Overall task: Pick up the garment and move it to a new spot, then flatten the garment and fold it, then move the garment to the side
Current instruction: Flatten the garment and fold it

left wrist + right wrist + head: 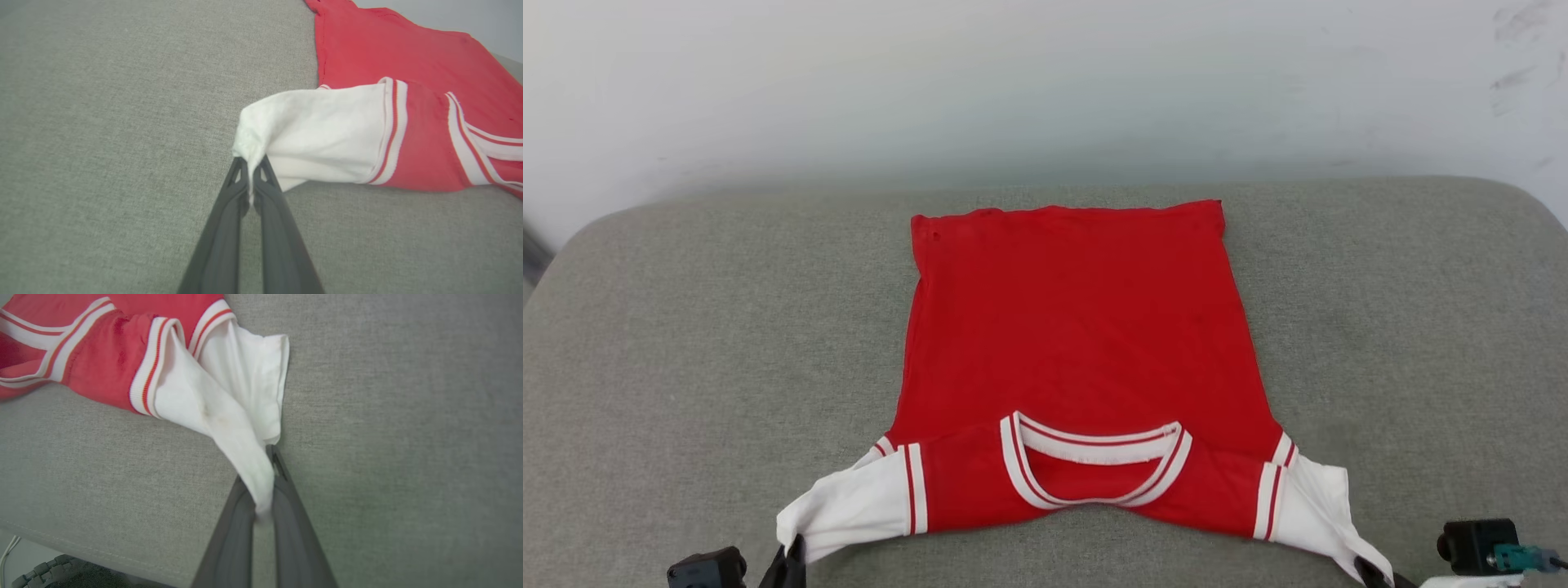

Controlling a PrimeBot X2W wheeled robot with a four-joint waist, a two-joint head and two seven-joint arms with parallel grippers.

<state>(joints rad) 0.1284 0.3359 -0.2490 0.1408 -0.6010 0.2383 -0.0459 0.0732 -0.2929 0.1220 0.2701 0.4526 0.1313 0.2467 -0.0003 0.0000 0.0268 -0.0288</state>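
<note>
The garment [1078,327], a red jersey with white sleeves and striped trim, lies plain back up on the grey cushion [686,327], hem at the far side. Its collar end is folded over away from me, collar [1094,461] showing. My left gripper [788,559] at the lower left is shut on the tip of the left white sleeve [310,134]; in the left wrist view the gripper [250,165] pinches bunched white cloth. My right gripper [1372,576] at the lower right is shut on the other white sleeve [245,416], cloth caught between the fingers of that gripper [269,477].
The grey cushion stretches wide on both sides of the garment, with a pale wall [1045,82] behind it. The cushion's near edge [81,551] shows in the right wrist view, with a dark wheel-like part [45,573] below it.
</note>
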